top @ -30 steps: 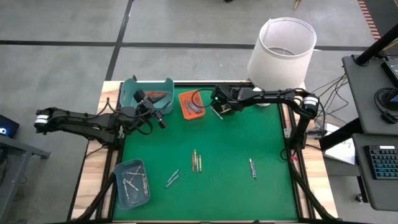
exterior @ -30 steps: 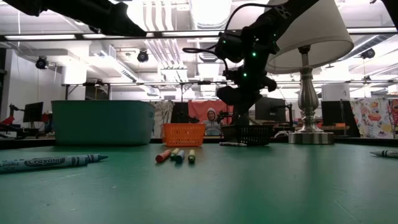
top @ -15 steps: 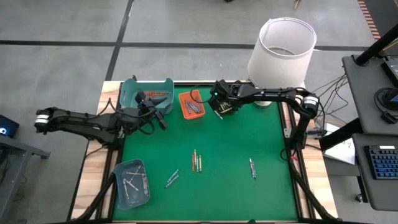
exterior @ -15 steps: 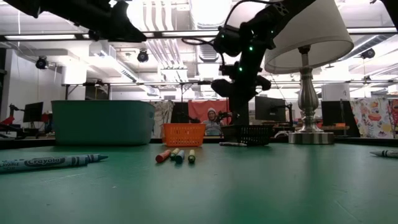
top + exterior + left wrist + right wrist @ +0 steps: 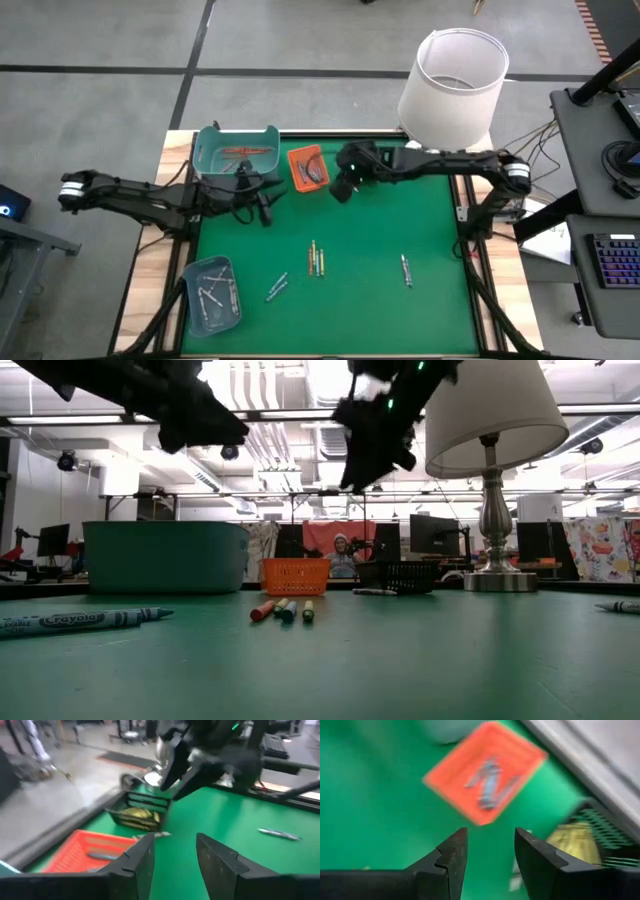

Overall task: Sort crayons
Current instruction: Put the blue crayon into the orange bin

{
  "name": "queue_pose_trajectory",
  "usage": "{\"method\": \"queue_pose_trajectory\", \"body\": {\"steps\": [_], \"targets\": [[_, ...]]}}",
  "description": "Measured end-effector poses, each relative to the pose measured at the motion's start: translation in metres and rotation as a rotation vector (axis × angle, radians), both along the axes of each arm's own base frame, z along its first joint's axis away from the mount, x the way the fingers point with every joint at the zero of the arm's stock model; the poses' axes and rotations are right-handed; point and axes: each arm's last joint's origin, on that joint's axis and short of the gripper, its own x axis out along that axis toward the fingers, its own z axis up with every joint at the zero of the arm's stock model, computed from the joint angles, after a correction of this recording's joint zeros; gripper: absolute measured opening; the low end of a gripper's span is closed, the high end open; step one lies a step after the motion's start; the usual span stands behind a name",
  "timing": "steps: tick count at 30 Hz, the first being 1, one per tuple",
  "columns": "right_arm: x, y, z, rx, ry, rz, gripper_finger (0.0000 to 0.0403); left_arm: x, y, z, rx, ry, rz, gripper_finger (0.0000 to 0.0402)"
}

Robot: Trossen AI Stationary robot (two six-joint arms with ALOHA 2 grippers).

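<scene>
Loose crayons lie flat on the green mat: a small cluster (image 5: 316, 260), two (image 5: 277, 288) toward the near left, one (image 5: 405, 270) toward the right. More crayons fill the teal tray (image 5: 237, 150), the orange tray (image 5: 308, 167) and the black tray (image 5: 140, 815). My right gripper (image 5: 338, 190) hangs open in the air just right of the orange tray, holding nothing. My left gripper (image 5: 264, 205) hovers open near the teal tray's near side, also with nothing between its fingers (image 5: 145, 860).
A pale blue tray (image 5: 212, 293) with silvery crayons sits at the near left corner. A lamp with a white shade (image 5: 455, 85) stands at the far right. One grey crayon (image 5: 152, 836) lies beside the black tray. Two blue crayons lie close to the low camera.
My right gripper has risen from over the black tray and swung toward the table's left and near edge, ending beside the orange tray. My left gripper has sunk a little, rolled, and drifted toward the mat's middle.
</scene>
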Motion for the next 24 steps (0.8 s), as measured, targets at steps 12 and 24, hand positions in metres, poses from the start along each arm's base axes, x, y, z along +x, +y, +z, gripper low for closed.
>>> {"method": "queue_pose_trajectory", "body": {"steps": [12, 24], "targets": [[-0.009, 0.108, -0.001, 0.101, 0.113, 0.316, 0.0147, 0.028, -0.044, 0.003, -0.325, 0.115, -0.155, 0.0127], [-0.03, 0.159, -0.007, 0.135, 0.243, 0.391, 0.013, 0.058, -0.123, -0.006, -0.462, 0.56, -0.035, 0.0127]]}}
